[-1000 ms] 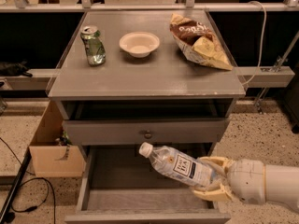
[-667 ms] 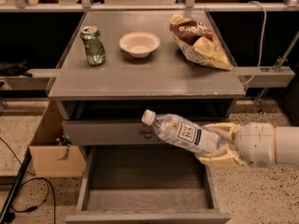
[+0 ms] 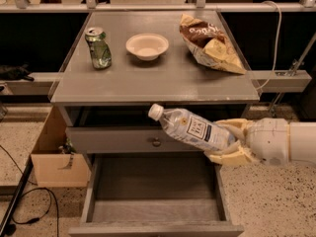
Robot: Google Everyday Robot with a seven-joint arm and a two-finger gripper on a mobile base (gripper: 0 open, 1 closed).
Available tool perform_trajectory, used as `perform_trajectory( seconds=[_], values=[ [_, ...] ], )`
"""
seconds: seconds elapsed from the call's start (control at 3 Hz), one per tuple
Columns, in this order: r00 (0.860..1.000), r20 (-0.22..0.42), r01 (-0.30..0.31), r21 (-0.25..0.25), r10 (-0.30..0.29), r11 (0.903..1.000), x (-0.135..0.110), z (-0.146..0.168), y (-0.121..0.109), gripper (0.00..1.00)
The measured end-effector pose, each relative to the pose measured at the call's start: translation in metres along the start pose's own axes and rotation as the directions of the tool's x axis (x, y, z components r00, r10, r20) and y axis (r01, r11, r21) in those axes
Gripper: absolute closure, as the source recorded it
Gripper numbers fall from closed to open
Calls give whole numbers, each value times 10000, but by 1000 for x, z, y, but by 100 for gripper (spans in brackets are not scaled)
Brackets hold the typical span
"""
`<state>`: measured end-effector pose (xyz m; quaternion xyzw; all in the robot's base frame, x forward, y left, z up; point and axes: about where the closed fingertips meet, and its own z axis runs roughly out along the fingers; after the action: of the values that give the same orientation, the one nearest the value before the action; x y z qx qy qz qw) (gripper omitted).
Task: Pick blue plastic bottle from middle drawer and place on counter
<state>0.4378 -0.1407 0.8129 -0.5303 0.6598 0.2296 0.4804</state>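
Note:
The blue plastic bottle (image 3: 190, 128) is clear with a white cap and a white label. It lies tilted in the air, cap up and to the left, in front of the cabinet just below the counter's front edge. My gripper (image 3: 229, 143) comes in from the right and is shut on the bottle's lower end. The middle drawer (image 3: 154, 209) stands pulled out below, and its grey floor is bare. The counter (image 3: 163, 78) is the flat grey top above.
On the counter stand a dented green soda can (image 3: 98, 47), a small white bowl (image 3: 146, 46) and a chip bag (image 3: 210, 42). A closed drawer front with a round knob (image 3: 156, 142) sits behind the bottle. A cardboard box (image 3: 54, 154) sits on the floor at left.
My gripper has lifted the bottle from just over the open drawer up to the level of the closed drawer front, near the counter's edge.

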Motion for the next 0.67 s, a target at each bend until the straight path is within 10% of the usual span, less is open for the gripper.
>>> perform_trajectory(
  seconds=[0.67],
  values=[
    [9984, 400, -436, 846, 403, 9955, -42, 3, -108, 100]
  ],
)
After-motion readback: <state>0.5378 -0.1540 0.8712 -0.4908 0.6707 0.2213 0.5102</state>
